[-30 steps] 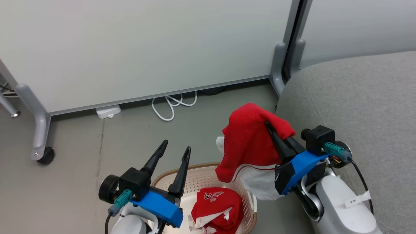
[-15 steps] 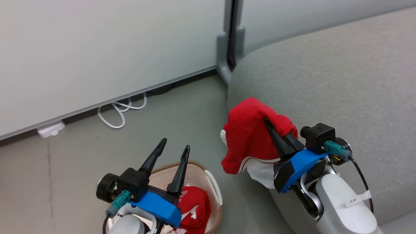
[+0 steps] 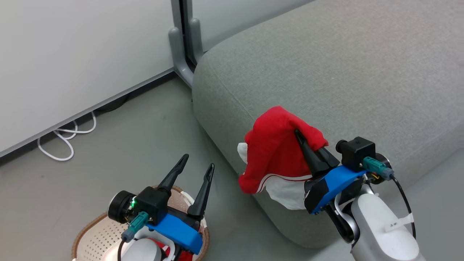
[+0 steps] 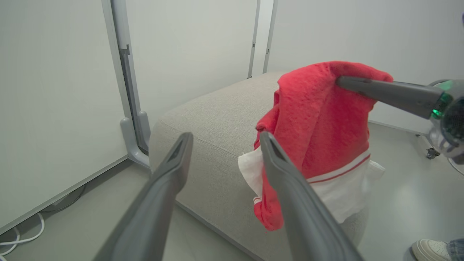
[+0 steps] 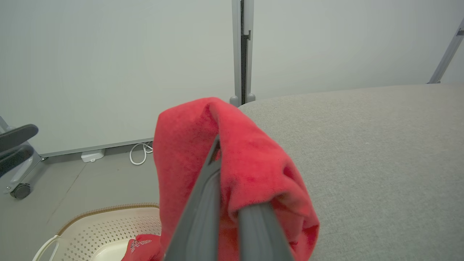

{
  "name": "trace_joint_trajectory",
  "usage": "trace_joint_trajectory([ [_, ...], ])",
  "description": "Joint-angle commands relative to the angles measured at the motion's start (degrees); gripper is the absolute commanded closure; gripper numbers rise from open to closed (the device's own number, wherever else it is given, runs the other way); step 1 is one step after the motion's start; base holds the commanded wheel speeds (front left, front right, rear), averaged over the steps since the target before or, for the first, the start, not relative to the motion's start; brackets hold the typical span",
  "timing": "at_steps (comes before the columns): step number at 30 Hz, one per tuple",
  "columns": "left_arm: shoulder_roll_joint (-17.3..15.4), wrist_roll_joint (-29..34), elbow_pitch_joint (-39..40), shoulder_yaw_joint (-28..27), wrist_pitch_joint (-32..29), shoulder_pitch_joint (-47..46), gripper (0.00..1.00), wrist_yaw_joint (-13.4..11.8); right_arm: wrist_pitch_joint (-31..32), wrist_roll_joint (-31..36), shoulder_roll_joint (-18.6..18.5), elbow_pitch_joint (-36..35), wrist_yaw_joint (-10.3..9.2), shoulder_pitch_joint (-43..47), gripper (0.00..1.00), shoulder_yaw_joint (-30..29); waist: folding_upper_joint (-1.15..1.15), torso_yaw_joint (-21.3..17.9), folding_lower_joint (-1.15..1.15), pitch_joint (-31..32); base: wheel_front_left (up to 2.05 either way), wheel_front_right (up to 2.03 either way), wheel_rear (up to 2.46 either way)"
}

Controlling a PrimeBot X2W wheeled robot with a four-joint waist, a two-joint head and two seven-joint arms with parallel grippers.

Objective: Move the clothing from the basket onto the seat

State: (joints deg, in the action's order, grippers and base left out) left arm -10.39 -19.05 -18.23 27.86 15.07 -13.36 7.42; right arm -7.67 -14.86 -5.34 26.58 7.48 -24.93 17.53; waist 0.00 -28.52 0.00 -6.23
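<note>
Hanging from the right gripper [image 3: 301,138], whose fingers pinch tight on it, a red garment [image 3: 275,152] with white trim droops at the sofa's [image 3: 326,72] rounded corner. Whether it touches the sofa is unclear. The left gripper [image 3: 198,161] is spread wide and empty, off the sofa's end, above the basket [image 3: 96,232]. A second red garment [image 5: 143,246] lies in the basket, its white print too small to read. A white tag [image 3: 395,224] on the right forearm bears unreadable marks.

Grey floor [image 3: 123,145]: grey sofa [image 3: 326,72], right; cream perforated basket [image 3: 95,235] with brown rim, lower left; looped white cable [image 3: 69,131] at the wall panel's base; grey panel foot [image 3: 180,61] just beside the sofa's corner.
</note>
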Motion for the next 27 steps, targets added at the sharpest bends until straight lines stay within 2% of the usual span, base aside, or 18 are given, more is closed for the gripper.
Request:
trace_joint_trajectory([
  [1,-0.3,0.3,-0.1,0.0,0.2,-1.0,0.00,0.1,-0.5,-0.2,0.3,-0.1,0.03,0.4,1.00,-0.1,0.00,-1.6,0.00,-0.8,0.00,0.00,0.00],
  [5,-0.5,0.0,-0.3,0.4,0.2,-1.3,0.00,0.1,-0.8,-0.3,0.5,0.1,0.03,0.6,1.00,-0.2,0.00,-2.9,0.00,-1.3,0.00,0.00,0.00],
  [17,-1.5,0.0,0.4,0.9,0.2,-2.1,0.00,0.1,-0.6,-0.8,1.0,0.2,0.03,-0.7,1.00,-0.9,0.00,-3.2,0.00,-3.2,0.00,0.00,0.00],
  [22,-2.8,0.7,1.4,0.8,0.2,-3.6,0.00,0.1,2.1,-2.5,-0.6,1.7,0.03,-6.7,1.00,-3.5,0.00,-2.7,0.00,-7.1,0.00,0.00,0.00],
  [27,-5.3,1.7,3.1,1.7,0.2,-6.2,0.00,0.1,4.0,-5.6,-4.1,3.4,0.03,-16.1,1.00,-7.9,0.00,-1.5,0.00,-13.7,0.00,0.00,0.00],
])
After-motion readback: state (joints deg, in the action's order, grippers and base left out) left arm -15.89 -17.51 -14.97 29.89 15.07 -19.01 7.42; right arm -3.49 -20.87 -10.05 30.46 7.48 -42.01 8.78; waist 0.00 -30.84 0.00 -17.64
